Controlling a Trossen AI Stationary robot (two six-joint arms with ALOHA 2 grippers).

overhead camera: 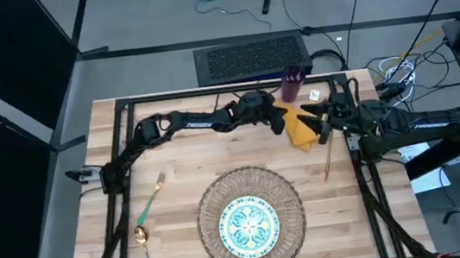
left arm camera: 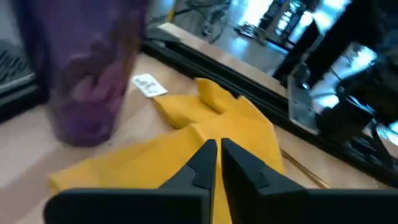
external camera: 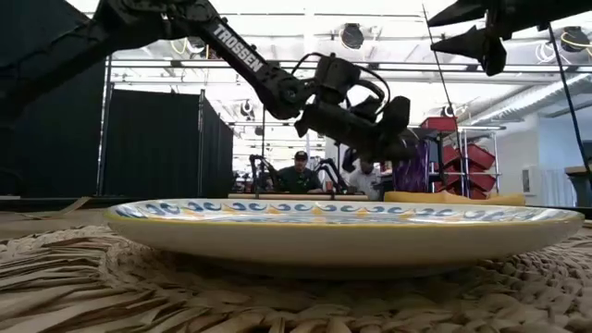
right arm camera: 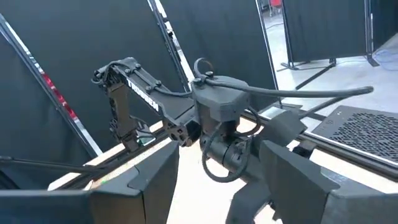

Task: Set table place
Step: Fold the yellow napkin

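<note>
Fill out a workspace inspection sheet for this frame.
Surface: table, bare pale planks between items.
Job's things: plate centred on placemat; fork and spoon to its left; knife to its right; napkin crumpled near the far edge; cup upright behind it.
Clutter: small white tag by the cup.
Grippers: left gripper over the napkin, jaws shut, nothing between them; right gripper beside the napkin, jaws open.
Cables: loose cables on the floor behind and to the right of the table.
Surroundings: black curtains; people seated far behind.
</note>
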